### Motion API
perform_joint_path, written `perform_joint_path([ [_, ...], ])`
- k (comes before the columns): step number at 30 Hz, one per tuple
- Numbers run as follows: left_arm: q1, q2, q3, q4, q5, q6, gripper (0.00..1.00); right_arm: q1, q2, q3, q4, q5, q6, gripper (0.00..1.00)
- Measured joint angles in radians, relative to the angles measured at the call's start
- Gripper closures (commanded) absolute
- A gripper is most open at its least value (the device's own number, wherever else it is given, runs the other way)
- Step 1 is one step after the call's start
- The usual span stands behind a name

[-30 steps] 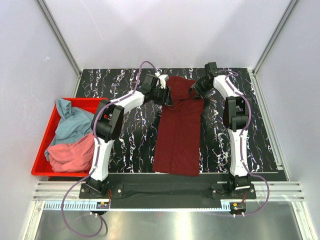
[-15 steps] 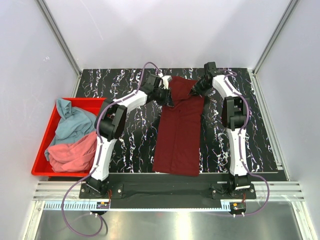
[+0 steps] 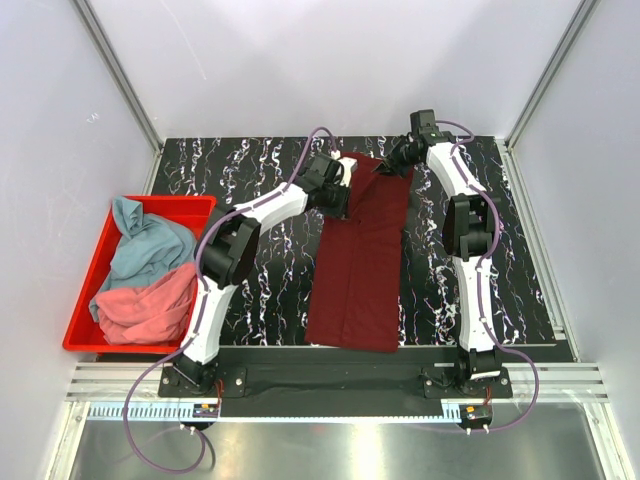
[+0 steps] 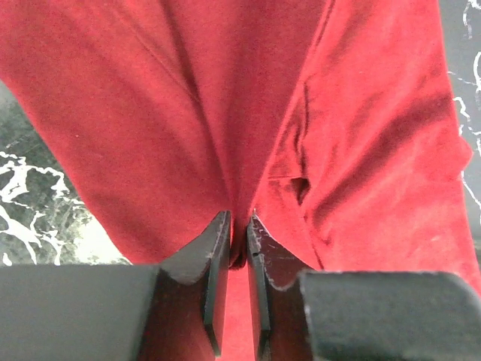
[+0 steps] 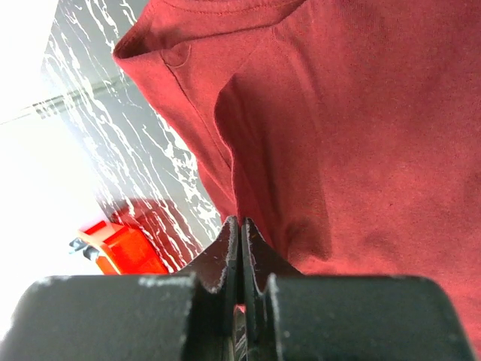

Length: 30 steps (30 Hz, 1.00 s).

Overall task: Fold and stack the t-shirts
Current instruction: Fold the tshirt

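The dark maroon t-shirt (image 3: 358, 260) lies folded into a long strip down the middle of the black marbled table (image 3: 250, 270). My left gripper (image 3: 340, 196) is shut on its far left edge; in the left wrist view the fabric (image 4: 225, 113) is pinched between the fingertips (image 4: 218, 241). My right gripper (image 3: 390, 165) is shut near the middle of the far end; in the right wrist view the cloth (image 5: 353, 128) hangs from the closed jaws. The teal-blue t-shirt (image 3: 150, 245) and the coral pink t-shirt (image 3: 150, 305) lie crumpled in the red bin (image 3: 95, 265).
The red bin stands at the table's left edge and also shows in the right wrist view (image 5: 120, 252). White walls and metal frame posts enclose the table. Both arms stretch to the far end.
The right gripper has risen and moved slightly toward the far edge; the left gripper has barely moved. The shirt's near part has not moved.
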Motion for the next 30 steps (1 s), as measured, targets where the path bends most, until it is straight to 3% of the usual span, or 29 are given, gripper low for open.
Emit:
perform_joint_path([
  [17, -0.031, 0.0, 0.092, 0.009, 0.086, -0.166, 0.76, -0.025, 0.054, 0.018, 0.052, -0.083, -0.072, 0.91],
  [30, -0.074, 0.075, 0.163, 0.019, 0.166, -0.188, 0.71, -0.067, 0.063, 0.035, 0.059, -0.113, -0.086, 0.85],
])
